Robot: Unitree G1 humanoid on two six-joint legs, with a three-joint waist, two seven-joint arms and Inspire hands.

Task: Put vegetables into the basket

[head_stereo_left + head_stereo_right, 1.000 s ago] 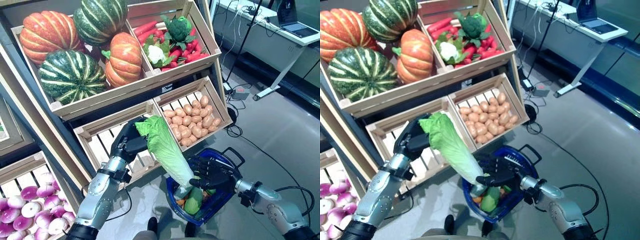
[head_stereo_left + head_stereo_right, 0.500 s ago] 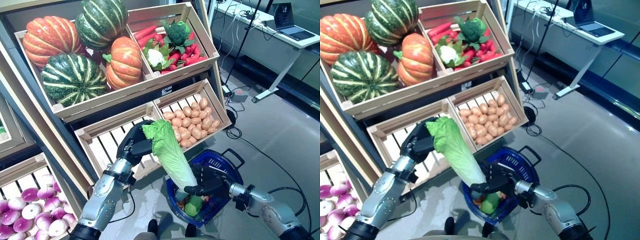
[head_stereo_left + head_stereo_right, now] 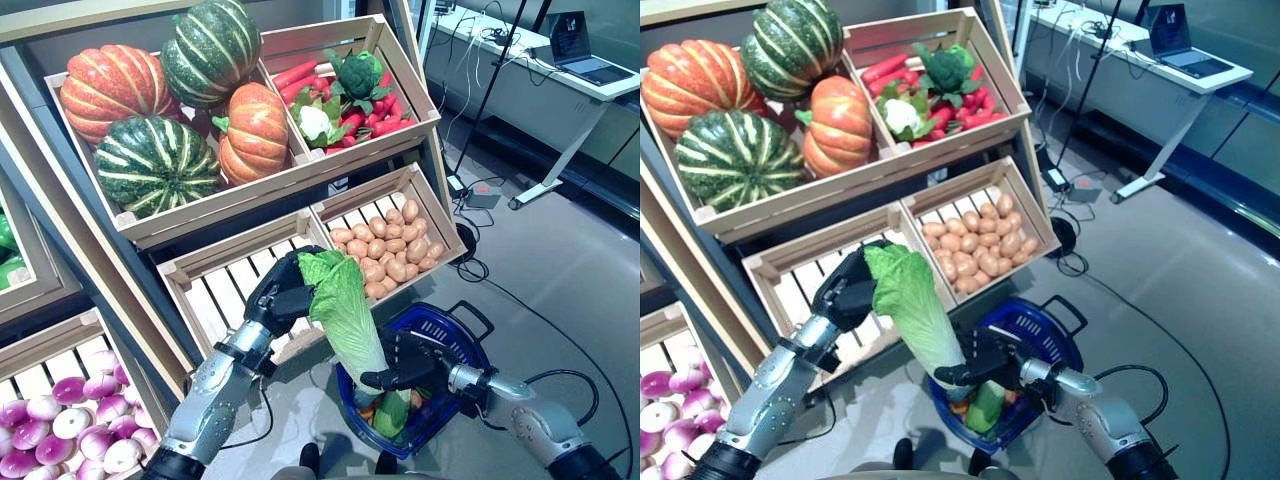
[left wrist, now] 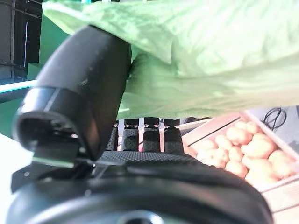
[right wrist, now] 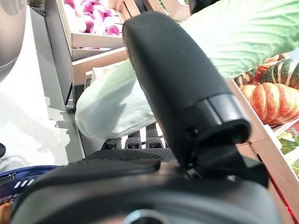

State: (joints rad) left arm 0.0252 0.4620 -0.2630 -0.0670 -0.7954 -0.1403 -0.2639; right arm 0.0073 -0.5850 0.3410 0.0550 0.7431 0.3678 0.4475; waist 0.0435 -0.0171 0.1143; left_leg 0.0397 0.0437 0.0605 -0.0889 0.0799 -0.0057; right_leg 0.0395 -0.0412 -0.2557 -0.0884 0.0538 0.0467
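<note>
While the left robot hand point(image 3: 285, 298) curls round the leafy top of the cabbage point(image 3: 347, 318), the right robot hand point(image 3: 408, 362) is open at its pale lower end, thumb and fingers spread around it. That end is above the blue basket point(image 3: 462, 340) on the floor, with other vegetables point(image 3: 392, 413) in it.

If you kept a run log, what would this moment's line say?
left hand: shut on napa cabbage top | right hand: open at cabbage base | cabbage: base over blue basket, not released

Bare slatted wood crates point(image 3: 232, 290); blue plastic basket point(image 3: 462, 345).
</note>
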